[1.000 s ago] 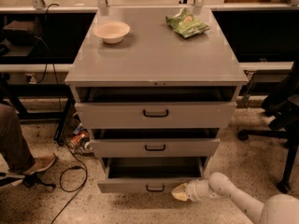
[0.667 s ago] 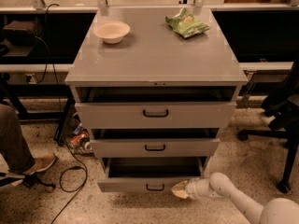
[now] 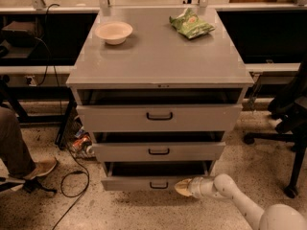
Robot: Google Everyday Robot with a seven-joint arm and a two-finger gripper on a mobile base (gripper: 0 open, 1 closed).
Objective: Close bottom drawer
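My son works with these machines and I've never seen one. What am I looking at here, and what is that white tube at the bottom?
The white tube is a robot arm. Its tan tip is the gripper, the part that grabs and pushes. It sits low, at the front of the bottom drawer, just right of the black handle. The one camera looks down at a grey cabinet from the front; where it is mounted is not known. All three drawers stand partly open. On the cabinet top lie a pale bowl and a green snack bag. The gripper carries no object that I can see.
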